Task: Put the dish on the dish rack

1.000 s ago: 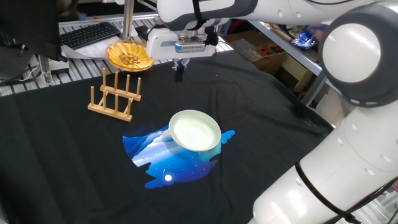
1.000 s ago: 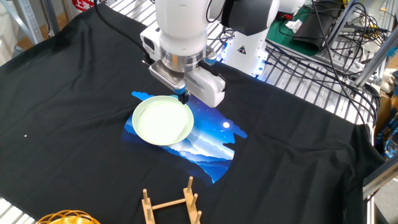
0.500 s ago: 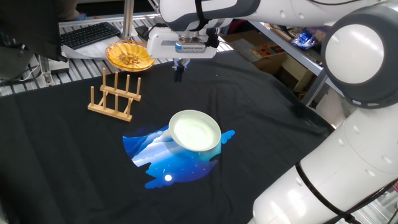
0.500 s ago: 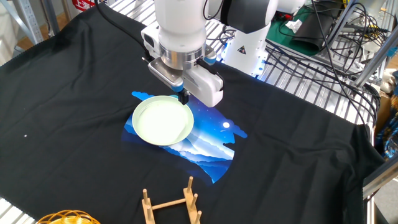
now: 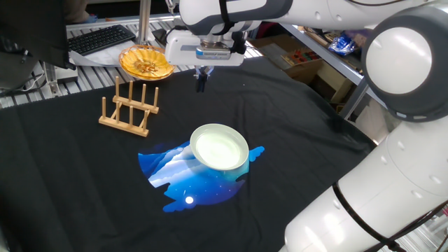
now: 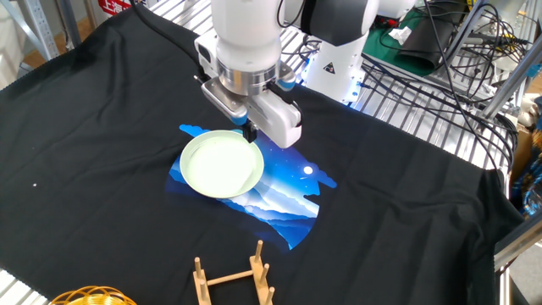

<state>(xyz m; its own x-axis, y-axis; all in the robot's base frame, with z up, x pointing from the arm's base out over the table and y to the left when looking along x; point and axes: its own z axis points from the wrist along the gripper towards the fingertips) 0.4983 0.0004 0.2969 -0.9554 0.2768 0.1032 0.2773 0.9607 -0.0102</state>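
Observation:
The dish is a pale mint-green plate lying flat on a blue printed patch of the black cloth, also seen as the dish in the other fixed view. The dish rack of light wood stands to its left with nothing in it; only the pegs of the dish rack show at the bottom edge of the other view. My gripper hangs above the cloth just beyond the plate's far rim, its fingers together and holding nothing. In the other view the gripper sits over the plate's edge.
An orange-yellow fluted dish sits behind the rack at the table's far edge, seen again as the orange dish. A keyboard lies beyond it. The blue print is flat cloth. Wire shelving and cables border the table.
The gripper has stayed still above the plate's far rim. The plate and the rack have not moved.

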